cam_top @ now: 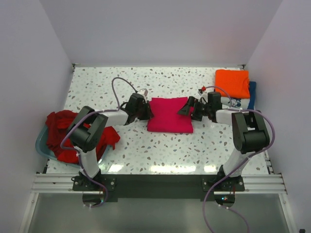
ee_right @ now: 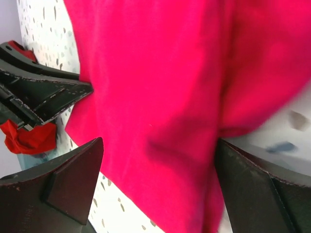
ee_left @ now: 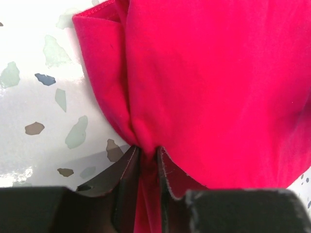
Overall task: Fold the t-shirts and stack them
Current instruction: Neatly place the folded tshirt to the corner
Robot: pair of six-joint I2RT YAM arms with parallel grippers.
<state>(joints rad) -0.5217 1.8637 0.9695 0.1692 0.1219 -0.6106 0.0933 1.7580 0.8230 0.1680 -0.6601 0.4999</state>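
The magenta-pink t-shirt [cam_top: 169,115] lies folded into a rectangle at the table's middle. My left gripper [cam_top: 148,110] is at its left edge, shut on a pinched fold of the pink cloth [ee_left: 148,155]. My right gripper [cam_top: 187,108] is at the shirt's right edge, open, its two fingers standing wide on either side of the pink cloth [ee_right: 158,179] without pinching it. The orange t-shirt [cam_top: 232,82] lies folded at the back right on top of the navy blue t-shirt [cam_top: 251,91]. Dark red t-shirts [cam_top: 65,127] are heaped at the left.
The dark red heap sits in and spills over a pale blue plastic tub [cam_top: 41,145] at the table's left edge. White walls close in the table on three sides. The left gripper's black fingers [ee_right: 43,92] show in the right wrist view.
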